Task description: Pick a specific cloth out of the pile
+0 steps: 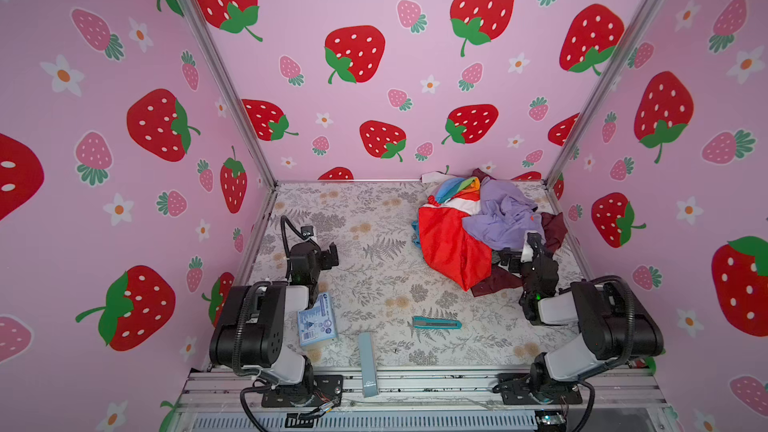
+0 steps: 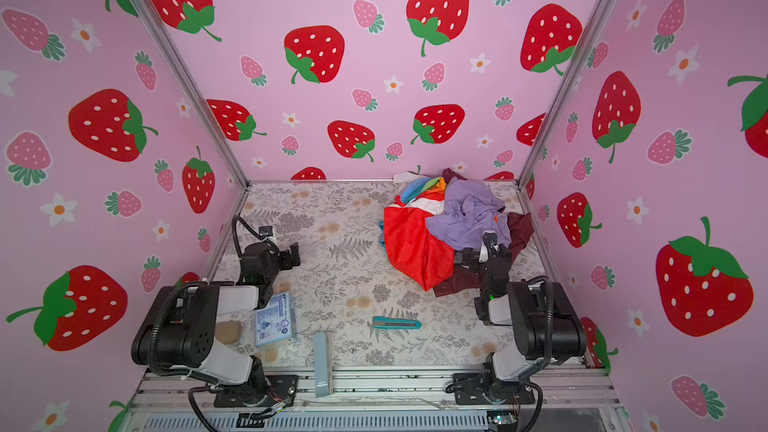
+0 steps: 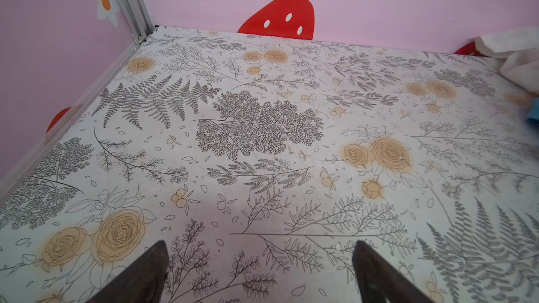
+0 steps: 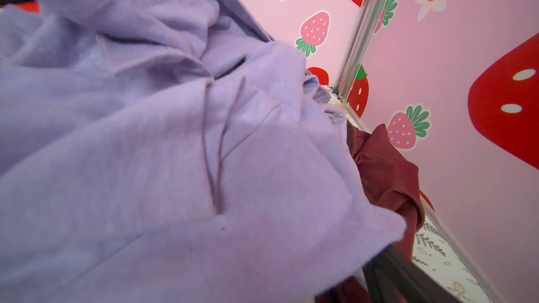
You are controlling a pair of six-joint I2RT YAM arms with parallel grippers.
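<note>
Floral tabletop (image 1: 374, 284): cloth (image 1: 451, 243) lies on the pile (image 1: 505, 218), R-arm side. R gripper (image 1: 532, 241) spread wide at pile's near edge, against lavender garment (image 4: 175, 141); L gripper (image 3: 259, 247) released, well apart.

A: Where do the top cameras sit?
B: High up at the front, looking down on the whole table (image 1: 374, 276) (both see almost the same).
A: And the wrist cameras?
B: The left looks low across the table. The right is very close to the pile (image 4: 175, 141).
</note>
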